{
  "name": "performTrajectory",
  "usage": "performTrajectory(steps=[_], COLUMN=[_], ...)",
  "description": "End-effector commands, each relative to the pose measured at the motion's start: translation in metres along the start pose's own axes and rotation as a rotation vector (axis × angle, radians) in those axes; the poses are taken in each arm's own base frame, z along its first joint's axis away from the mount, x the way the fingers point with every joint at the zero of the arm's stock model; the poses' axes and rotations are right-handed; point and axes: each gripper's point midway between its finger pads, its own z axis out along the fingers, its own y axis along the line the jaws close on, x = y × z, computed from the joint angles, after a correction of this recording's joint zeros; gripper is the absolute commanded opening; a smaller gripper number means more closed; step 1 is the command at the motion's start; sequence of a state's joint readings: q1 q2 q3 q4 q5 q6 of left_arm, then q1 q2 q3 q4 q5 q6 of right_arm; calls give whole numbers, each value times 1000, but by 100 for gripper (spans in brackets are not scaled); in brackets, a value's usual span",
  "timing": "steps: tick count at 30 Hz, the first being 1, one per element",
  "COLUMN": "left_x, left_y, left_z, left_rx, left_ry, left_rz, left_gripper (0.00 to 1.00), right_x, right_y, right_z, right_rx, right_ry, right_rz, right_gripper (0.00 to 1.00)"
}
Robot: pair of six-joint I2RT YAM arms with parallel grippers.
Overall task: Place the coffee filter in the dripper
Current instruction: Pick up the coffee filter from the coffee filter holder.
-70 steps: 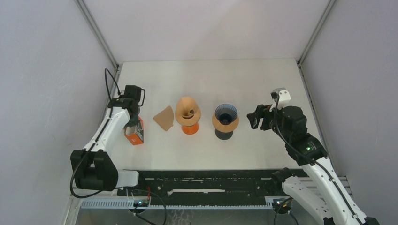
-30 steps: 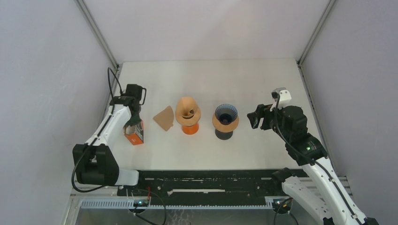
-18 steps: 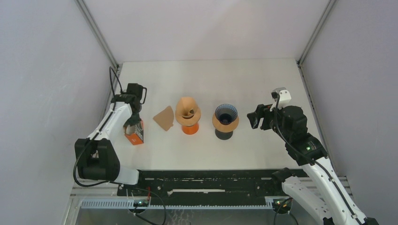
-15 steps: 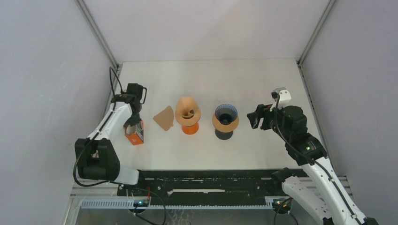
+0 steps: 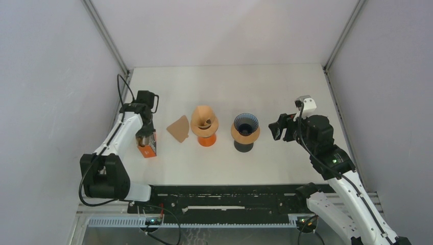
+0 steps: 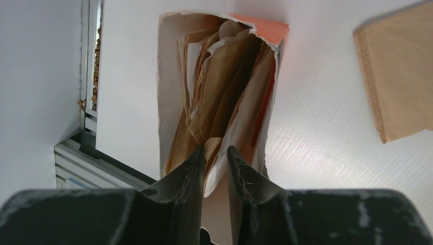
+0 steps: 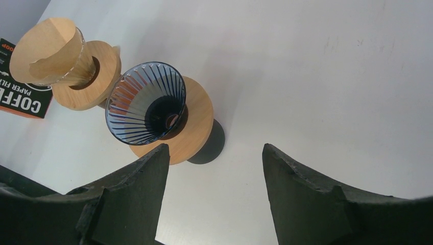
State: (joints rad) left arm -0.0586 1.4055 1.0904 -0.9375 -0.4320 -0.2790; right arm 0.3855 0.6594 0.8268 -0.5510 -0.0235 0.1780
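An orange coffee-filter box [image 5: 148,149] stands at the left, torn open, with brown coffee filters [image 6: 224,76] packed inside. My left gripper [image 5: 145,137] points down into it. In the left wrist view this gripper [image 6: 215,149] is slightly open over the coffee filter edges, its tips apart. One loose filter [image 5: 179,129] lies flat on the table right of the box. The blue ribbed dripper [image 5: 245,125] on its wooden ring holds no filter [image 7: 145,102]. My right gripper [image 5: 275,130] hangs open just right of it, holding nothing [image 7: 214,150].
A second dripper [image 5: 205,122] on an orange base stands between the loose filter and the blue dripper, with a brown filter [image 7: 48,51] sitting in it. The table's left edge and metal rail [image 6: 87,102] run close beside the box.
The left arm's elbow has shifted a little while its gripper stayed at the box mouth, jaws barely changing. The right arm, both drippers and the loose filter have not moved.
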Motion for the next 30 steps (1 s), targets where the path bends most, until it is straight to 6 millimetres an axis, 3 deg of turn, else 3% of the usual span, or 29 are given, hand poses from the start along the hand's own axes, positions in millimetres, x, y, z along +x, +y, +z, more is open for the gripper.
performTrajectory(steps=[1, 12, 22, 30], left_x=[-24, -21, -41, -41], left_y=[3, 0, 12, 11], left_z=[-22, -22, -34, -22], left_rx=[42, 60, 18, -13], left_ry=[-91, -88, -164, -136], left_rz=[-39, -40, -58, -26], left_gripper=[27, 29, 38, 38], right_x=[-14, -14, -13, -12], right_y=[3, 3, 2, 2], right_z=[0, -1, 0, 0], right_rx=[-13, -13, -11, -12], right_ry=[-53, -53, -49, -46], right_rz=[-1, 1, 1, 3], right_gripper=[75, 75, 75, 75])
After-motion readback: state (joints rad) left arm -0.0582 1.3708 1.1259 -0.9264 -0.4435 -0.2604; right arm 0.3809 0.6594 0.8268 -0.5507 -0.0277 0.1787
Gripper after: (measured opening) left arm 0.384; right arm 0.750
